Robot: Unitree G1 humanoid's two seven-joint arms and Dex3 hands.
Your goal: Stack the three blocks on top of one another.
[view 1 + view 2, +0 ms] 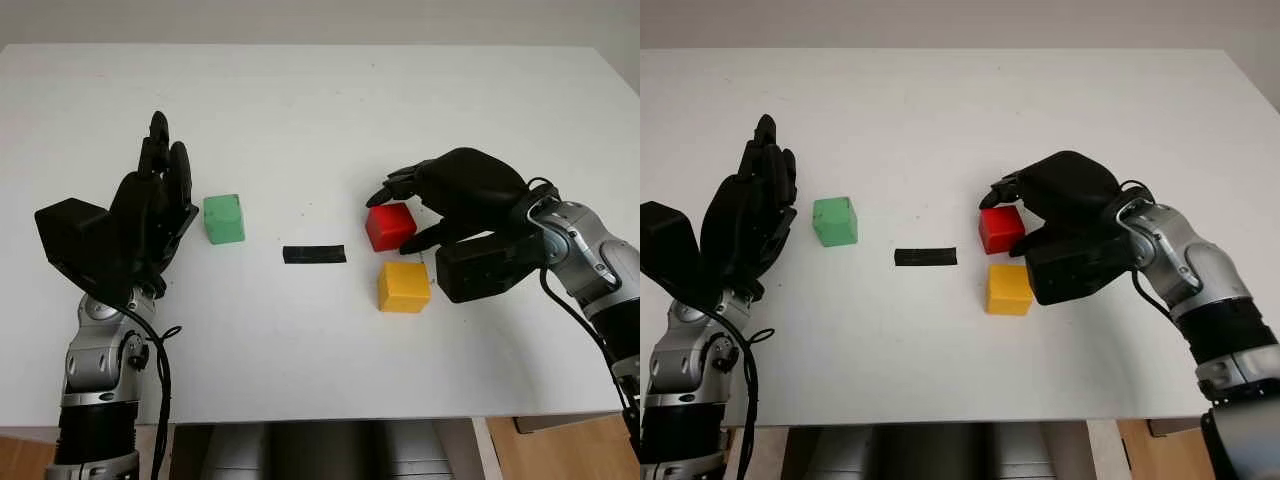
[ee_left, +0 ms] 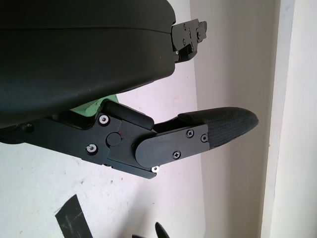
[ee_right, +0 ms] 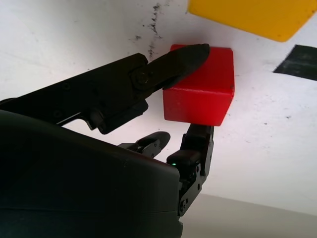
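Three blocks unstacked; my right hand (image 1: 405, 212) pinches the red block (image 1: 390, 226), next lift onto the yellow block (image 1: 404, 286) beside it.

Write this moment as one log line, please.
right hand: closing on red block | left hand: open, beside green block | yellow block: on table | stacked: none

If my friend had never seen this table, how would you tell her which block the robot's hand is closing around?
On the white table, find the right hand, the black one reaching in from the right. Two blocks sit beside it, right of a strip of black tape. It is the red block between the fingers; the yellow block lies nearer the robot, untouched.
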